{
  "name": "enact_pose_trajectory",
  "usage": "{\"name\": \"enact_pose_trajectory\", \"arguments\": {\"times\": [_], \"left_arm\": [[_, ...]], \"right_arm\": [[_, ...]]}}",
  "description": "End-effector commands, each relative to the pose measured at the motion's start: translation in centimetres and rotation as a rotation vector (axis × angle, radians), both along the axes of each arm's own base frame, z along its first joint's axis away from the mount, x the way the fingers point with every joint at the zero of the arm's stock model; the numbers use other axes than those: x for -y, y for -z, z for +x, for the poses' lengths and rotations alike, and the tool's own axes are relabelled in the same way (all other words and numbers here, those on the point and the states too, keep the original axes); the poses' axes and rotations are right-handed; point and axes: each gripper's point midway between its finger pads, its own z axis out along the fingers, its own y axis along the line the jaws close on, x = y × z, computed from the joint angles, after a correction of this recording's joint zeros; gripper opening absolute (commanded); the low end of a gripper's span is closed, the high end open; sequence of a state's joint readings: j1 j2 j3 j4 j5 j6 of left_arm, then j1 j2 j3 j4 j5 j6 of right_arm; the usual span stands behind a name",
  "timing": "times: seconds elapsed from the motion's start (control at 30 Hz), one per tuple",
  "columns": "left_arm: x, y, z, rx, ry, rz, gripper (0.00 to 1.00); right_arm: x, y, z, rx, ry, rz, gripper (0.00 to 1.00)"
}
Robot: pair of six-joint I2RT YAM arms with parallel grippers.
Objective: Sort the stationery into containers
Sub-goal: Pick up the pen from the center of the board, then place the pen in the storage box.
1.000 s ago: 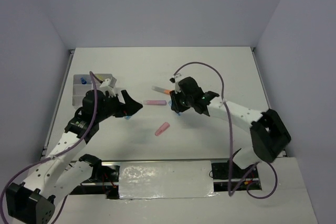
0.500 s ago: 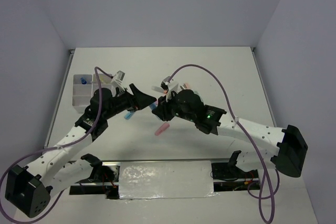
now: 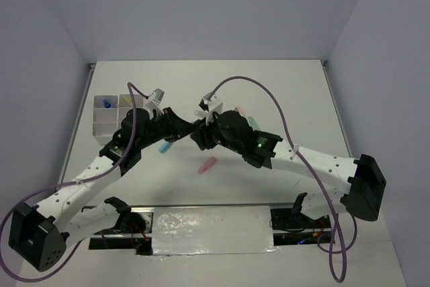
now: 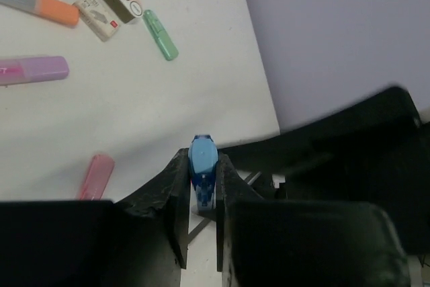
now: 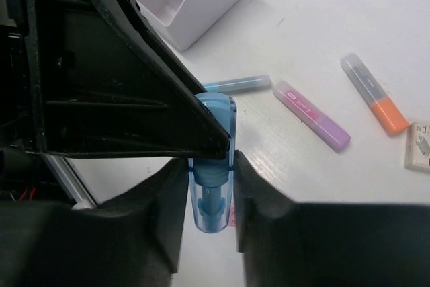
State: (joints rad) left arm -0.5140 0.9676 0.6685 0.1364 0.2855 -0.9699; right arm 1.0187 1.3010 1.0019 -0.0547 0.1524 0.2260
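While right fingers (image 5: pixel 269 223) clamp it, translucent blue marker (image 5: pixel 212 196), rounded end

Lab robot cell — white table (image 3: pixel 289 89) boxed by bare walls (image 3: pixel 201 11)

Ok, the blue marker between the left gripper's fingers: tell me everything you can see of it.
The blue marker is a short, round-ended piece of glossy plastic. It is pale blue at the tip and translucent further along, with a darker ribbed core showing through. It is held above the table, pinched on both sides by the left gripper and also clamped by the right gripper, so both arms grip it at once. Fingers hide part of its length.
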Motion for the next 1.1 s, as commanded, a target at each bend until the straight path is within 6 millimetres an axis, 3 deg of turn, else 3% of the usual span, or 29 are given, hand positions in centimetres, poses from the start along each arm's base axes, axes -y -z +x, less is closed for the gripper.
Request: {"name": "enact_pose_trajectory", "arguments": {"times": [0.0,0.03,0.1,0.13,0.17,0.2,0.23,0.33,0.5,0.7,0.93,1.07], "left_arm": [[0.0,-2.9,0.9,0.068,-0.012,0.053,0.00],[-1.0,-2.6,2.0,0.082,-0.085,0.106,0.00],[-3.5,-1.6,2.7,0.018,-0.214,0.208,0.00],[-6.6,-0.3,3.7,-0.028,-0.377,0.301,0.00],[-8.1,0.0,3.9,-0.037,-0.453,0.336,0.00],[-9.6,-0.2,4.1,-0.036,-0.528,0.359,0.00],[-12.9,-0.3,4.6,-0.041,-0.684,0.429,0.00],[-18.7,-1.8,5.2,-0.036,-0.969,0.496,0.00],[-24.3,-2.1,6.9,-0.054,-1.216,0.531,0.00],[-27.8,-0.8,8.9,-0.073,-1.344,0.558,0.00],[-28.8,0.9,11.3,-0.063,-1.358,0.604,0.00],[-29.1,2.1,12.0,-0.057,-1.360,0.582,0.09]], "right_arm": [[-1.2,-3.1,0.2,0.059,-0.027,0.068,0.70],[-1.1,-3.0,-0.1,0.057,-0.035,0.069,0.98],[0.1,-2.9,0.3,0.059,0.012,0.073,1.00],[1.1,-3.1,0.4,0.065,0.040,0.083,1.00],[2.4,-2.9,1.1,0.062,0.091,0.080,1.00],[3.3,-2.9,1.3,0.066,0.116,0.082,1.00],[4.7,-3.1,1.1,0.071,0.144,0.093,1.00],[7.6,-3.0,1.0,0.075,0.221,0.102,1.00],[10.3,-2.2,0.1,0.058,0.265,0.091,1.00],[12.9,-3.1,-1.2,0.080,0.300,0.150,1.00],[14.4,-3.4,-1.9,0.092,0.315,0.153,1.00],[14.6,-3.5,-2.4,0.088,0.303,0.166,1.00]]}}
